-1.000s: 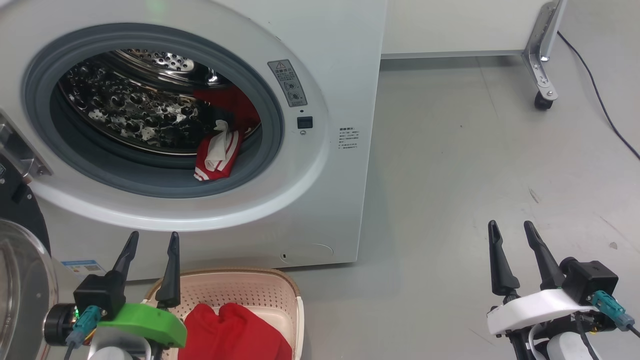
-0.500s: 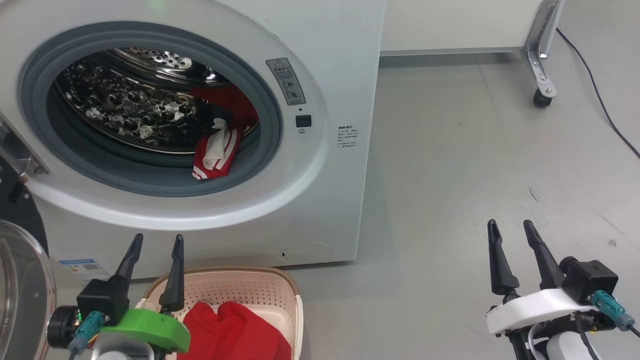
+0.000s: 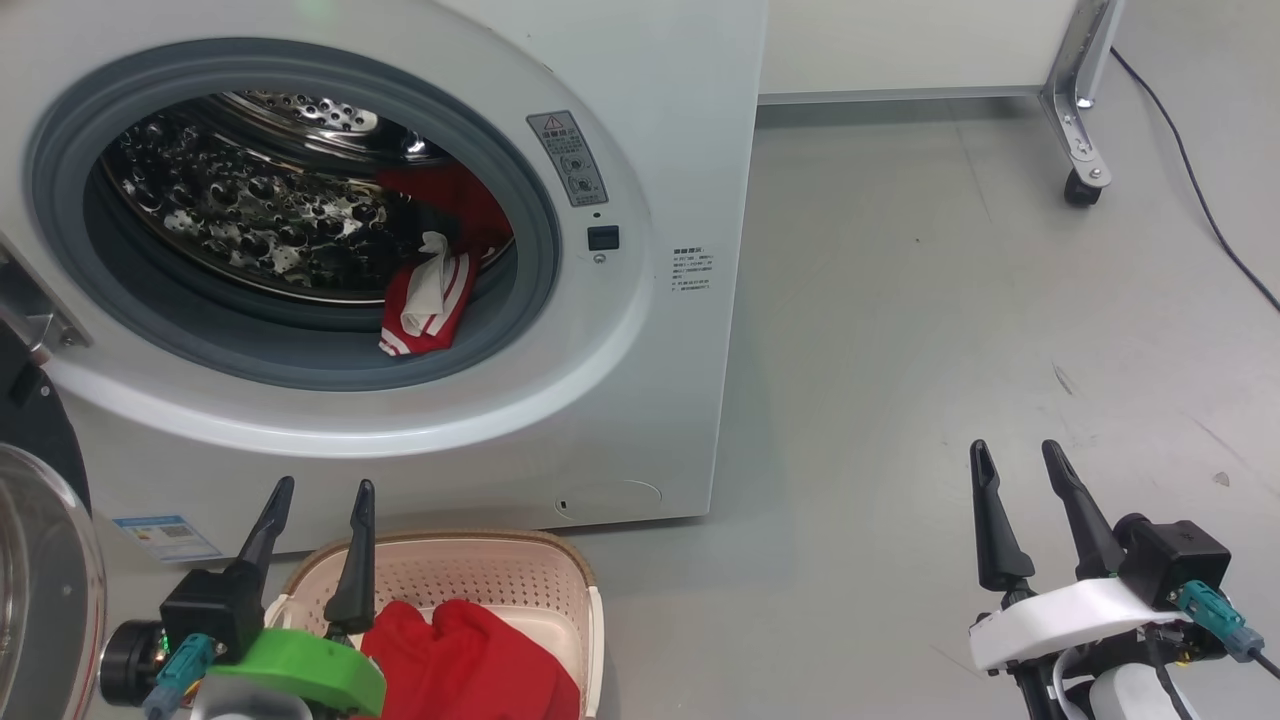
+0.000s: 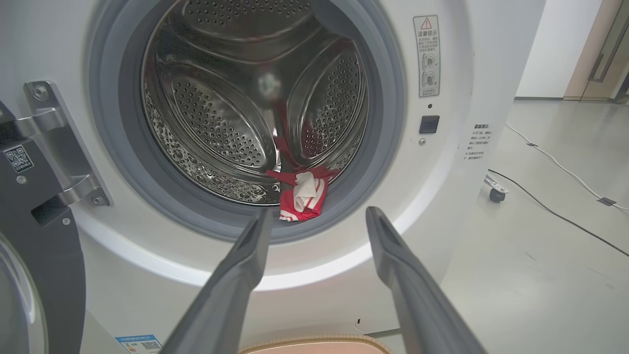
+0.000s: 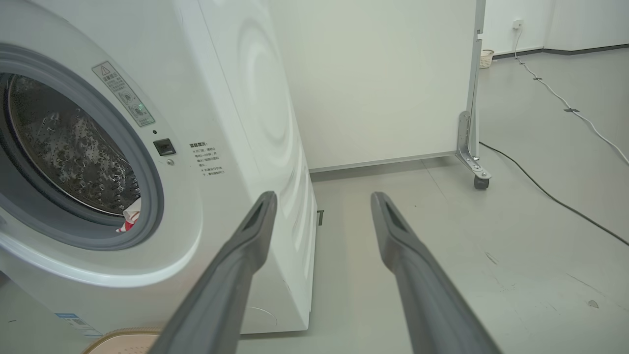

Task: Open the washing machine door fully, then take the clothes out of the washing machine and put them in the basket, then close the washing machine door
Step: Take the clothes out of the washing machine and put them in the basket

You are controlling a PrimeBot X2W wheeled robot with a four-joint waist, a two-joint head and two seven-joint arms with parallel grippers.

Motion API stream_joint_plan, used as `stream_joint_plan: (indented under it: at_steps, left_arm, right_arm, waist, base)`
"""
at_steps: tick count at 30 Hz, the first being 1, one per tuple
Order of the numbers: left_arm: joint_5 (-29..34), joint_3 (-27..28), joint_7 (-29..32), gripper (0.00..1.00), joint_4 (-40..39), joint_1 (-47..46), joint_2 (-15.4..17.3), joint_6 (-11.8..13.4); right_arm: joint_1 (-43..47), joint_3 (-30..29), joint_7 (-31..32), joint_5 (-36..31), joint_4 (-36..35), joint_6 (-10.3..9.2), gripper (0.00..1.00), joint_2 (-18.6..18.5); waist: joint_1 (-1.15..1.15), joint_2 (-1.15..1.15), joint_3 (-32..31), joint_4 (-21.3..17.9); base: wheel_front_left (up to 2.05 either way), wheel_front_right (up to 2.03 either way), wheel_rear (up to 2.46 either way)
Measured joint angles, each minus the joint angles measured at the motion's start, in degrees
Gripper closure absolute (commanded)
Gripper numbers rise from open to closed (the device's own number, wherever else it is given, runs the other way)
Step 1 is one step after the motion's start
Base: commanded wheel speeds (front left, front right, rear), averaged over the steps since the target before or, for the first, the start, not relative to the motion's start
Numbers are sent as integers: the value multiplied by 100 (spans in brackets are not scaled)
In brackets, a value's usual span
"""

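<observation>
The white washing machine (image 3: 640, 150) stands with its washing machine door (image 3: 40, 580) swung open at the far left. Red and white clothes (image 3: 430, 300) lie at the front lip of the steel drum, also seen as clothes (image 4: 304, 196) in the left wrist view. More red clothes (image 3: 470, 650) fill the cream basket (image 3: 500, 560) on the floor below the opening. My left gripper (image 3: 325, 485) hovers open over the basket's left end, pointing at the drum, and holds nothing. My right gripper (image 3: 1014, 447) stands open and holds nothing above bare floor to the right of the machine.
A white partition on a metal leg with a caster (image 3: 1075, 190) stands at the back right. A black cable (image 3: 1200, 200) runs across the grey floor beyond it. The door hinge bracket (image 4: 64, 147) juts out left of the opening.
The head camera has shifted a little, sliding the machine up and left. My left gripper has drawn back slightly toward the lower edge. The right gripper has barely moved.
</observation>
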Motion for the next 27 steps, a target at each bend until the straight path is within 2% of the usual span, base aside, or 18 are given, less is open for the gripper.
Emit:
stream_joint_plan:
  at_steps: [27]
  left_arm:
    - [-8, -45, 0, 0, -132, 9, 0, 34]
  right_arm:
    - [-1, -2, 0, 0, -53, 0, 0, -9]
  waist:
    - [0, 0, 205, -46]
  base:
    - [0, 0, 0]
